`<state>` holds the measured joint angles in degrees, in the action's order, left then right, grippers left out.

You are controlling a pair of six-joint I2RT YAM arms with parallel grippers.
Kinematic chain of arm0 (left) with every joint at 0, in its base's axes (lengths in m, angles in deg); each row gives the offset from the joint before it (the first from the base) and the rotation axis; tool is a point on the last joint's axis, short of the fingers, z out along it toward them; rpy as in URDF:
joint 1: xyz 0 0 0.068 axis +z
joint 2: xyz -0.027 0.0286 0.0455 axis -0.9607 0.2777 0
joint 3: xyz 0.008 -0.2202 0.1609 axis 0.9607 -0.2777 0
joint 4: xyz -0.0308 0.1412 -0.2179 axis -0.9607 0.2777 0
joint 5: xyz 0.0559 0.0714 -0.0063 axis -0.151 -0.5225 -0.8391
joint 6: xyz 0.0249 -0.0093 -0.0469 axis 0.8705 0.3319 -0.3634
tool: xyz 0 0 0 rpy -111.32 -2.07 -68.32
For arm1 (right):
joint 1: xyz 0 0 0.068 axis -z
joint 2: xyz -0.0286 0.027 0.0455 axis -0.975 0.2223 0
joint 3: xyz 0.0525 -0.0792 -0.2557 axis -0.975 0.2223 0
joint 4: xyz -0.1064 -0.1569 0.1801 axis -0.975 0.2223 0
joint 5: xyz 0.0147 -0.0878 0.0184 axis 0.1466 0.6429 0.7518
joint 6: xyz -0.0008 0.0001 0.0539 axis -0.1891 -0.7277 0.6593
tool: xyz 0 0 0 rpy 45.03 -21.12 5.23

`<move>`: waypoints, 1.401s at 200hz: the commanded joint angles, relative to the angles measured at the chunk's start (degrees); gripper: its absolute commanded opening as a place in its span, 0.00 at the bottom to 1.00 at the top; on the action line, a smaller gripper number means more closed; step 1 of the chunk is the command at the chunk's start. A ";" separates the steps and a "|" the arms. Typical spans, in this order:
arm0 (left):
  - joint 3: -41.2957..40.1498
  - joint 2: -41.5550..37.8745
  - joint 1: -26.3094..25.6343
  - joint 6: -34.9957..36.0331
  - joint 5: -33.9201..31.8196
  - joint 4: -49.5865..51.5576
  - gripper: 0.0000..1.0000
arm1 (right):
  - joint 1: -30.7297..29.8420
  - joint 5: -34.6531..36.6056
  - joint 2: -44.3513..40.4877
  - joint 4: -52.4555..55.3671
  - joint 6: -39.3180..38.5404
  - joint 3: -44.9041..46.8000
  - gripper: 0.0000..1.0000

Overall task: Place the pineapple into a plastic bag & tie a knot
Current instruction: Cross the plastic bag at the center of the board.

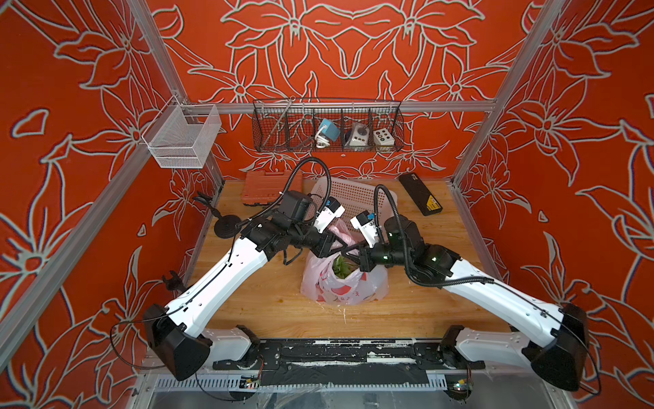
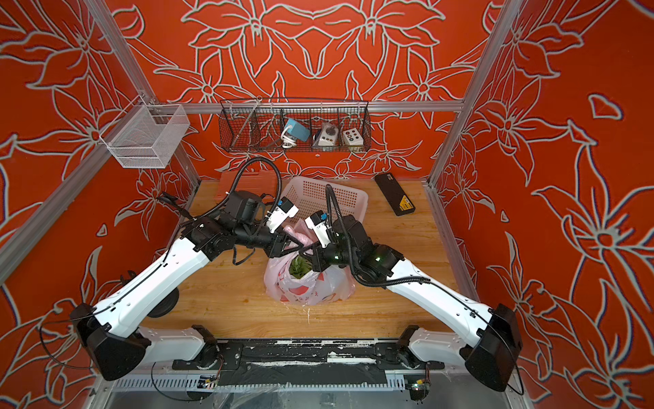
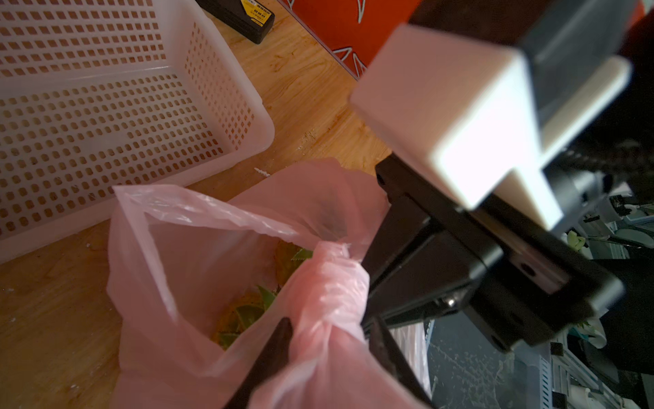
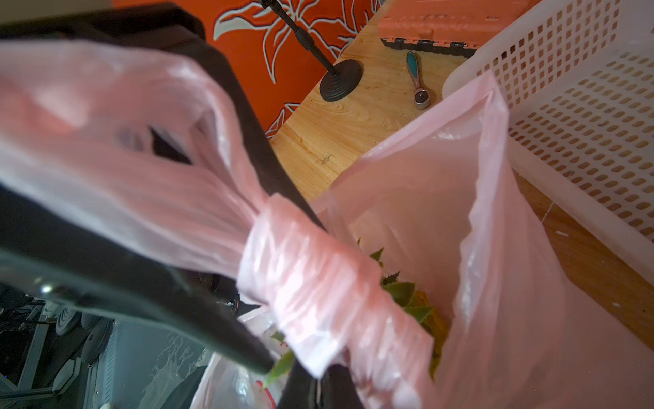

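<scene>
The plastic bag (image 1: 345, 283), thin, soft and slippery, pineapple (image 1: 341, 266) inside, is best held at its twisted handles: left gripper (image 3: 329, 340) jaws closing on the bunched film, right gripper (image 4: 311, 375) jaws pressed together on the knot (image 4: 318, 279).

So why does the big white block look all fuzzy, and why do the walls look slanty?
In the left wrist view the white block sits too close to the lens, so it blurs; the basket behind stays sharp. In the right wrist view the near bag handle blurs likewise. In both top views the downward view slants the frame posts.
</scene>
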<state>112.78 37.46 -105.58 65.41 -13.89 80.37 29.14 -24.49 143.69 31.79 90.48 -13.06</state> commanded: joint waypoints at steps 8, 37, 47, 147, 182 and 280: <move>1.41 0.98 0.06 -0.26 2.30 -0.50 0.30 | 0.15 -1.20 -1.31 0.00 -0.69 -1.20 0.00; 1.30 0.94 0.06 0.16 3.07 -0.50 0.00 | 0.18 -0.85 -2.11 1.23 -1.61 -1.33 0.00; 0.99 0.61 0.06 0.43 3.09 -0.66 0.00 | 0.15 -0.94 -2.51 2.83 -2.58 -1.99 0.06; -1.30 -1.79 0.24 3.19 10.74 -5.00 0.00 | 10.90 -9.85 -3.14 21.22 -21.85 -17.22 0.79; -1.58 -1.81 0.33 3.67 12.45 -4.75 0.00 | 12.54 -18.16 2.24 19.47 -23.79 -19.85 0.82; -0.99 -1.28 1.67 4.05 15.11 -3.78 0.00 | 14.70 -35.04 9.40 21.59 -26.97 -18.28 0.67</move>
<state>111.47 36.66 -104.18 68.18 -0.95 76.52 43.99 -52.92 153.68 54.09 64.58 -32.75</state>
